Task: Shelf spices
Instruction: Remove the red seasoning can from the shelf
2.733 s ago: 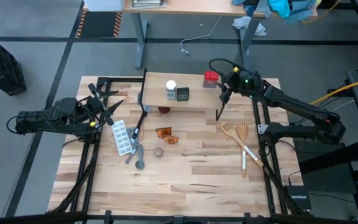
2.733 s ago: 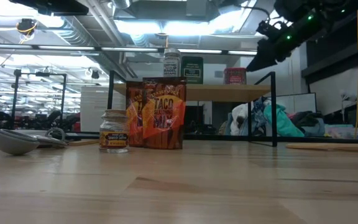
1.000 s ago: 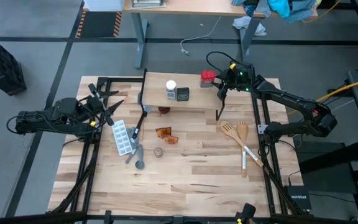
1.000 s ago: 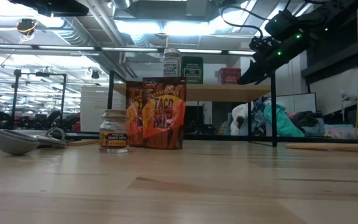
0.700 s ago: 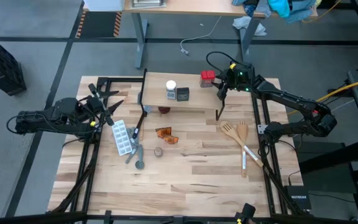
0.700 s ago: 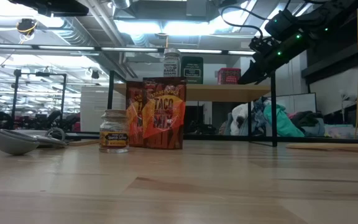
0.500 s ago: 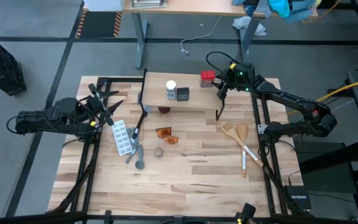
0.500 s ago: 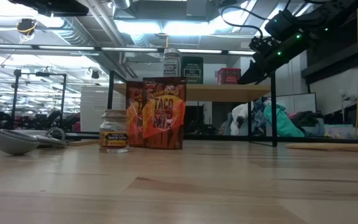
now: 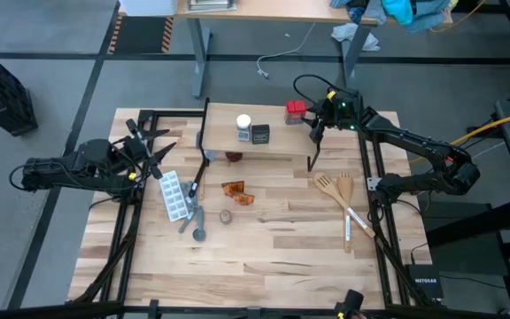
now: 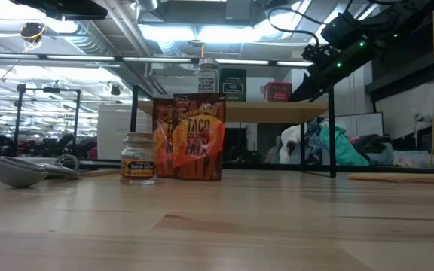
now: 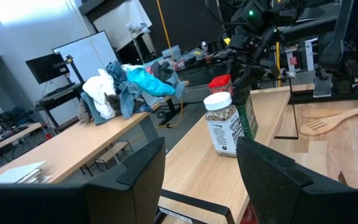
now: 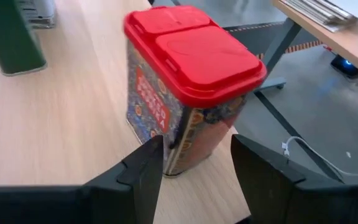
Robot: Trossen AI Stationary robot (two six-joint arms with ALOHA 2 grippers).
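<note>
- My right tool (image 9: 312, 125) is at the shelf's (image 9: 277, 142) right back corner, its fingers parted on either side of the red-topped box (image 12: 188, 84). In the right wrist view the box's foot sits in the gap, and I can't tell whether either finger touches it. I judge it released, not grasped.
- The box stands upright on the shelf, at the right end of the row, apart from the dark tin (image 9: 259, 134) and the white-capped jar (image 9: 243, 125).
- I take the step in hand to be shifting the box left along the shelf, toward the dark tin and the jar. Then I'd back the tool straight away from the shelf with the fingers kept spread, so neither one drags the box toward the edge.
- The box stands close to the shelf's back edge, so any sideways nudge could tip it off.
- Next candidates lie on the table in front of the shelf: the orange taco packets (image 10: 194, 137) and the small brown-capped jar (image 10: 139, 158).
- My left tool (image 9: 155, 158) waits left of the shelf, parted and empty.
</note>
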